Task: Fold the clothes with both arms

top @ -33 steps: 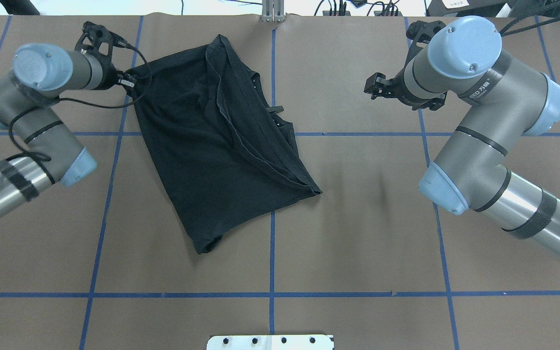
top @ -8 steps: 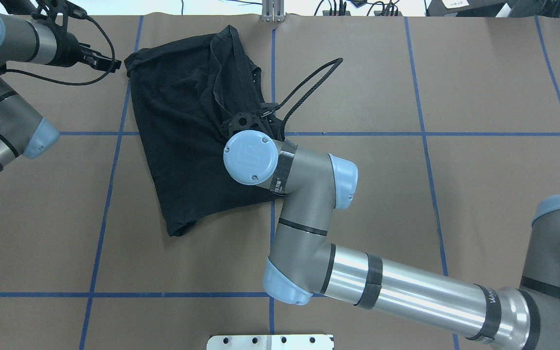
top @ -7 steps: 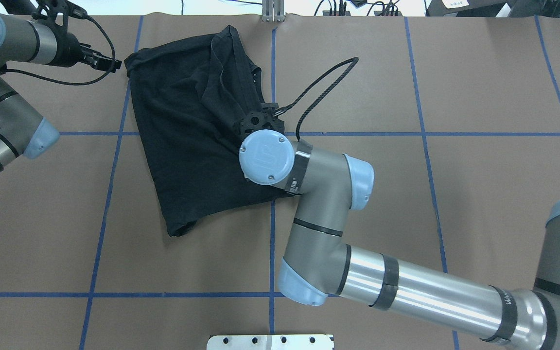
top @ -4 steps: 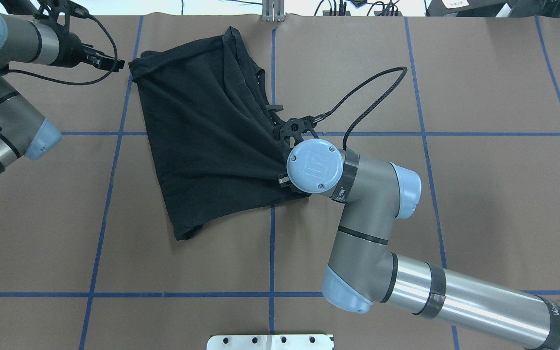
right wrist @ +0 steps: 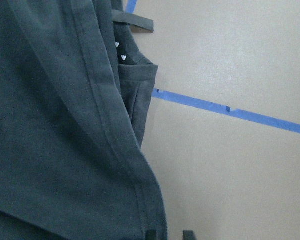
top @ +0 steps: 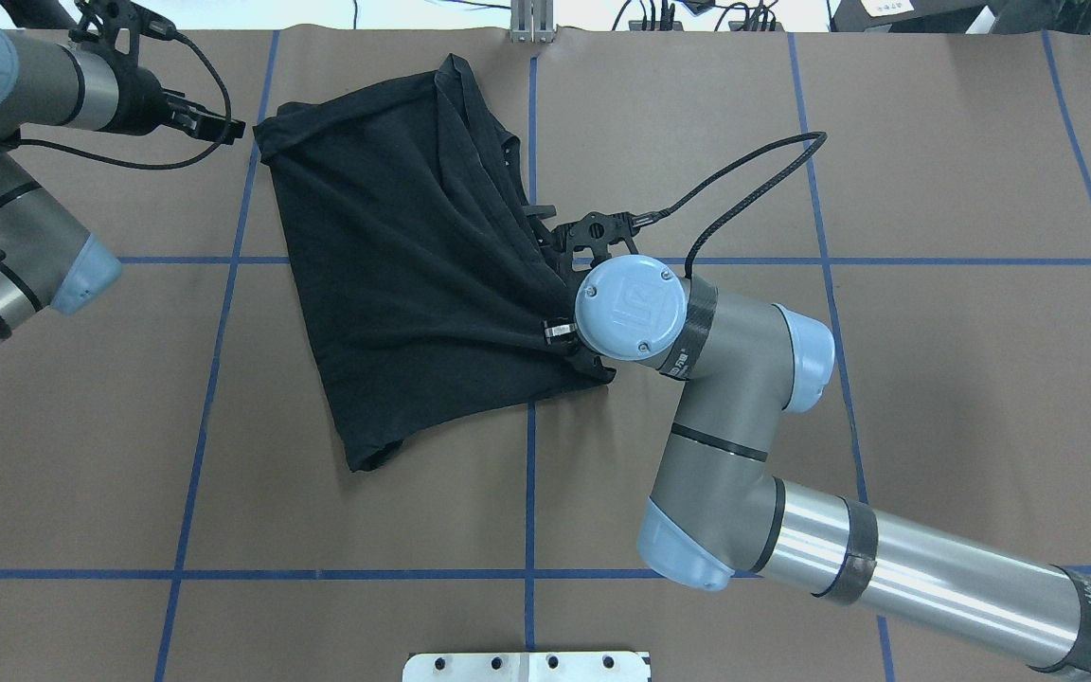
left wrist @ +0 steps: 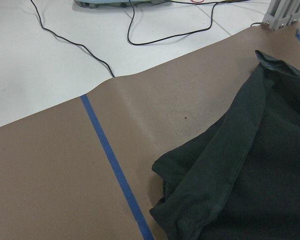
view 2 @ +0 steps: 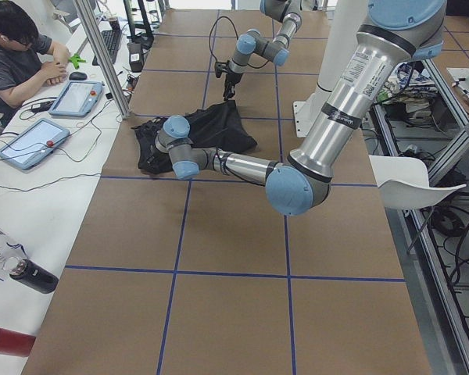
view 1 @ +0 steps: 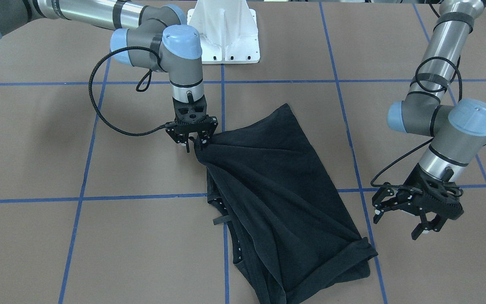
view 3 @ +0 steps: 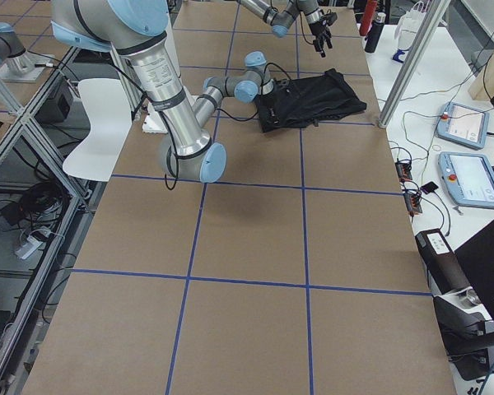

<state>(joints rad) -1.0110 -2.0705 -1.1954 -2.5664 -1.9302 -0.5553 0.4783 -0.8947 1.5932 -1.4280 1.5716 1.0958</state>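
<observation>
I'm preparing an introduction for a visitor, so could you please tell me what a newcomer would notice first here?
A black T-shirt lies rumpled in the middle of the brown table, over its blue tape lines. The right gripper is partly open at the shirt's right-hand edge, with cloth drawn taut toward it. The left gripper hangs open just off the far left corner, not touching.

The T-shirt [top: 413,265] is seen as plain black, with a few small white specks along an inner edge near the right end effector [view 1: 193,145]. That end effector and the left end effector [view 1: 397,226] are black. The right arm [top: 725,379] and the left arm [top: 15,85] are finished in grey metal with light-blue caps and black bands. The bench [top: 886,398] is covered in brown, crossed by a grid of blue tape lines.
</observation>
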